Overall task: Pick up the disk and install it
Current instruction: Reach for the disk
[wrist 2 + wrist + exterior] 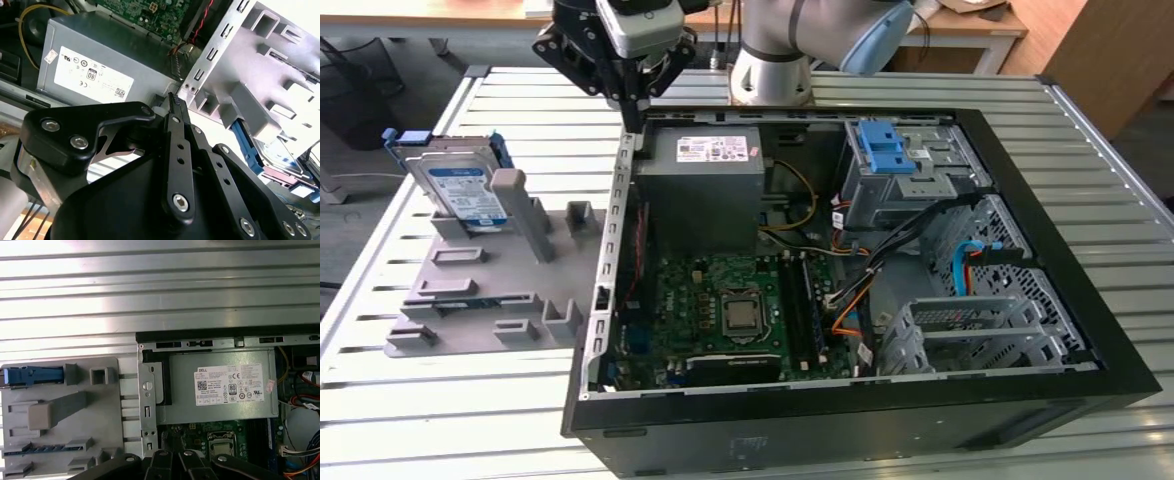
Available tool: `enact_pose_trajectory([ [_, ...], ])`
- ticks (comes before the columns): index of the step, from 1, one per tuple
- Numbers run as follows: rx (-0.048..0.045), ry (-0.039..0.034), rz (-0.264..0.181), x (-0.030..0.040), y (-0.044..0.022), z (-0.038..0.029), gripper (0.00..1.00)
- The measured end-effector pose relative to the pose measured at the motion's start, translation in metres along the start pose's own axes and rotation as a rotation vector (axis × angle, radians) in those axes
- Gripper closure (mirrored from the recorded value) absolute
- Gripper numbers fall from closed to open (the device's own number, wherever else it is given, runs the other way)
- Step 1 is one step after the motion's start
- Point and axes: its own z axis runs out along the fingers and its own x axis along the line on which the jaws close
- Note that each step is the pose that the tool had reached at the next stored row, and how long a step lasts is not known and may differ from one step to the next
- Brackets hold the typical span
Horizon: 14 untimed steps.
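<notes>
In the exterior view, the gripper [631, 118] hangs over the back corner of the open computer case [854, 405], beside the power supply [707, 170]. Its fingers look pressed together and hold nothing. The disk [460, 190] is well apart from it, standing on edge in a grey holder [480, 295] on the slatted table [454, 420]. Its labelled face is turned toward us, and its long axis seems to run upward with a slight lean.

The second wrist view brings us close to the narrow finger pair [173, 100], with the disk [277, 155] partly hidden behind the holder's posts.

In the first wrist view we look down on the disk [32, 375] as a thin blue strip, its top edge parallel to the case's back wall.
</notes>
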Motion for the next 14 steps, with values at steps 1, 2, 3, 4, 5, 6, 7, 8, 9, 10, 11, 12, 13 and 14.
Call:
enact_pose_trajectory([
  [1,0.0,0.0,0.0,0.0008,0.0003,0.0,0.89],
  [2,0.0,0.0,0.0,0.0014,0.0006,0.0001,0.89],
  [3,0.0001,0.0001,0.0,0.002,0.0008,0.0001,0.89],
  [4,0.0001,0.0001,0.0,0.0026,0.001,0.0001,0.89],
  [5,0.0,0.0,0.0,0.0033,0.0011,0.0002,0.89],
  [6,0.0,0.0,0.0,0.0039,0.0011,0.0002,0.89],
  [7,0.0001,0.0,0.0,0.0044,0.0011,0.0002,0.89],
  [8,0.0001,0.0001,0.0,0.0048,0.0012,0.0002,0.89],
  [9,0.0,0.0,0.0,0.0057,0.0011,0.0003,0.89],
  [10,0.0,0.0,0.0,0.0063,0.0011,0.0004,0.89],
  [11,0.0,0.0,0.0,0.0068,0.0011,0.0004,0.89],
  [12,0.0,0.0,0.0,0.0074,0.001,0.0005,0.89],
  [13,0.0001,0.0001,0.0,0.0079,0.001,0.0005,0.89],
  [14,0.0,0.0,0.0,0.0084,0.0009,0.0005,0.89],
])
